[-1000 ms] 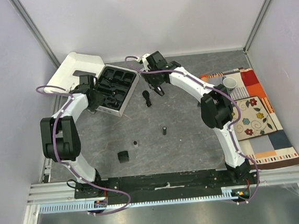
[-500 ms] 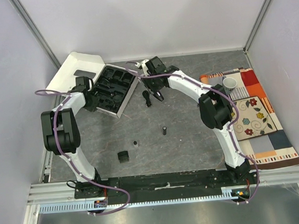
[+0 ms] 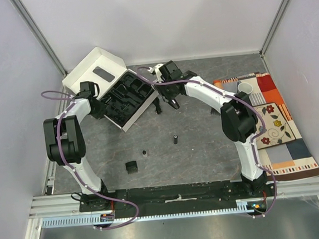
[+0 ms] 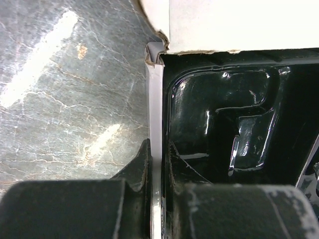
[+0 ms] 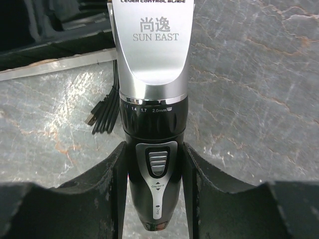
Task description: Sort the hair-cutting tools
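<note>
The black-and-silver hair clipper (image 5: 153, 94) hangs over the table between the fingers of my right gripper (image 5: 153, 172), which is shut on its black lower body. In the top view that gripper (image 3: 170, 98) sits just right of the white box (image 3: 138, 113). A coiled black cord (image 5: 102, 117) lies on the table below the clipper, near the box's edge. My left gripper (image 4: 156, 167) is shut on the box's thin white side wall (image 4: 155, 99), one finger outside and one inside over the glossy black tray (image 4: 224, 114). A small black cylinder (image 3: 175, 138), a tinier one (image 3: 144, 152) and a black comb attachment (image 3: 131, 166) lie loose mid-table.
The box's white lid (image 3: 95, 69) stands open toward the back left corner. A grey cup (image 3: 245, 88) rests on a colourful patterned mat (image 3: 272, 126) along the right side. Walls close in on the left, back and right.
My left gripper has closed onto the box's side wall, and the box with its lid has swung and shifted a little to the right. My right gripper drifted slightly toward the front, still holding the clipper.
</note>
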Motion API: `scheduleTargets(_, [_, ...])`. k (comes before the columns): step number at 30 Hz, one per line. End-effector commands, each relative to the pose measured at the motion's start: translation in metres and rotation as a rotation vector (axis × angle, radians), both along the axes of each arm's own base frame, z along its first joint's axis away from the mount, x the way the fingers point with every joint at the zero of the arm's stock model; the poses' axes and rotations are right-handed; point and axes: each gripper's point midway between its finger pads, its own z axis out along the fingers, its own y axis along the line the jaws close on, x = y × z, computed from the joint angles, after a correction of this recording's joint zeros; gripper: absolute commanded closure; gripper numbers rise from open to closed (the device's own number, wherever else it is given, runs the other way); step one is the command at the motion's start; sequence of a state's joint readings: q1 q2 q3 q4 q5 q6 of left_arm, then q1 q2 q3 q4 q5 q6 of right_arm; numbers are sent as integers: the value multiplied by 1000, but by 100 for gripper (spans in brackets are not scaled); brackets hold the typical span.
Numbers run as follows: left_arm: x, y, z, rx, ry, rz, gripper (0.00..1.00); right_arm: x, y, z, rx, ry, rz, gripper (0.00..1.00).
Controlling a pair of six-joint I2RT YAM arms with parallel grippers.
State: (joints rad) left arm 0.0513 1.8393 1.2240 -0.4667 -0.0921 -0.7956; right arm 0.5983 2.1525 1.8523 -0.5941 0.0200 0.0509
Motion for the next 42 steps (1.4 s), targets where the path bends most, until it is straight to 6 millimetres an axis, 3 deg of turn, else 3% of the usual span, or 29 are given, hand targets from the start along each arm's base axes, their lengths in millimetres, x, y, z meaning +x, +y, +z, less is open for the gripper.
scheduleTargets(1, [10, -25, 8, -8, -38, -161, 98, 2, -2, 72, 72, -151, -2, 78])
scheduleTargets(2, [11, -22, 12, 10, -44, -157, 98, -1, -4, 82, 80, -166, -2, 78])
scheduleTargets(3, [11, -35, 14, 17, -46, -189, 98, -4, -7, 82, 77, -164, -2, 78])
scheduleTargets(6, [10, -40, 20, 45, -53, -208, 98, -11, -13, 92, 81, -176, -9, 78])
scheduleTargets(10, [12, -37, 31, 66, -72, -193, 98, -17, -17, 103, 91, -192, -12, 78])
scheduleTargets(17, [34, -28, 76, 46, -167, -144, 98, -20, -19, 99, 89, -181, -14, 79])
scheduleTargets(20, [40, -19, 86, 46, -185, -105, 98, -21, -20, 99, 87, -180, -17, 80])
scheduleTargets(21, [40, -18, 87, 52, -180, -100, 98, -21, -21, 99, 86, -181, -18, 80])
scheduleTargets(22, [41, -2, 87, 67, -178, -60, 98, -22, -21, 99, 87, -180, -17, 79])
scheduleTargets(30, [41, 23, 76, 157, -135, 58, 98, -22, -20, 98, 95, -180, -22, 80])
scheduleTargets(42, [53, 36, 71, 198, -152, 139, 98, -22, -21, 85, 88, -165, -24, 80])
